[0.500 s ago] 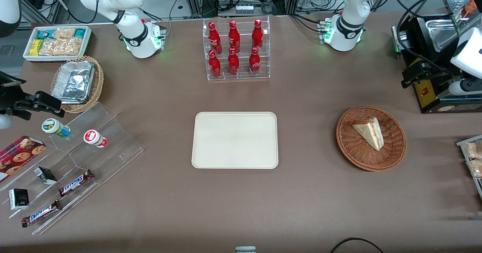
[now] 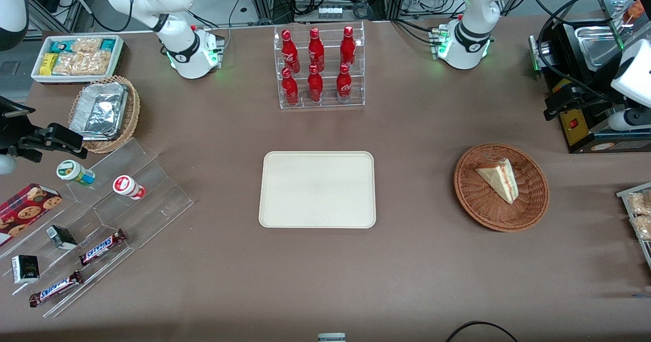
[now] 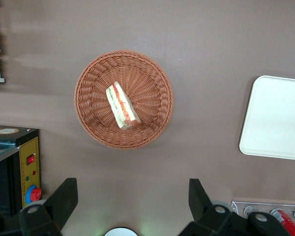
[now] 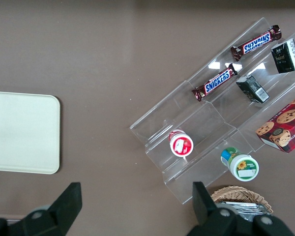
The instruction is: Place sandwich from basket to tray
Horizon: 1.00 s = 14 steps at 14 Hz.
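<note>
Its arm partly cut off at the front view's edge, the gripper [image 2: 559,103] shows only as a dark shape high over the black machine [image 2: 585,123] at the working arm's end of the table, and its fingers cannot be told apart there. Seen from the wrist, both black fingers [image 3: 64,199] stand wide apart with bare table between them; they hold nothing and touch nothing. The fingertips show near the bottom of that picture.

The sandwich [image 2: 499,178] lies in the basket [image 2: 501,219], its point toward 5 o'clock in the front view, red filling showing along one edge. From the wrist, the sandwich [image 3: 122,105] sits a little off the middle of the basket [image 3: 152,93], clear of the fingers.

The tray [image 2: 317,189] lies flat and bare at mid-table, well apart from the basket, toward the parked arm's end. From the wrist only part of the tray [image 3: 275,118] shows, its edge cut off.
</note>
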Tool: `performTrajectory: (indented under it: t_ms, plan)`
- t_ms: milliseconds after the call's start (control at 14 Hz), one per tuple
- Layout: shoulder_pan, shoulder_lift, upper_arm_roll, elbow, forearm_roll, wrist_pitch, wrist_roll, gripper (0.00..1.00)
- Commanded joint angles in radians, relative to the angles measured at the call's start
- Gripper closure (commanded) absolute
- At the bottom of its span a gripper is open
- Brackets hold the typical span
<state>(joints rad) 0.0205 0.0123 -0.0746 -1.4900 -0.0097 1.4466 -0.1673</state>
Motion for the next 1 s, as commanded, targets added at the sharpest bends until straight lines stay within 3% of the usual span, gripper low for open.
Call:
performTrajectory:
  t_ms: [0, 214, 571, 929]
  plan:
    - [0.059, 0.006, 0.001, -0.030, 0.019, 0.021, 0.003, 0.00]
    - [0.128, 0.024, 0.001, -0.064, 0.019, 0.047, -0.032, 0.00]
    - [0.142, 0.089, 0.001, -0.130, 0.036, 0.089, -0.176, 0.00]
    - [0.133, 0.095, -0.001, -0.355, 0.037, 0.392, -0.420, 0.00]
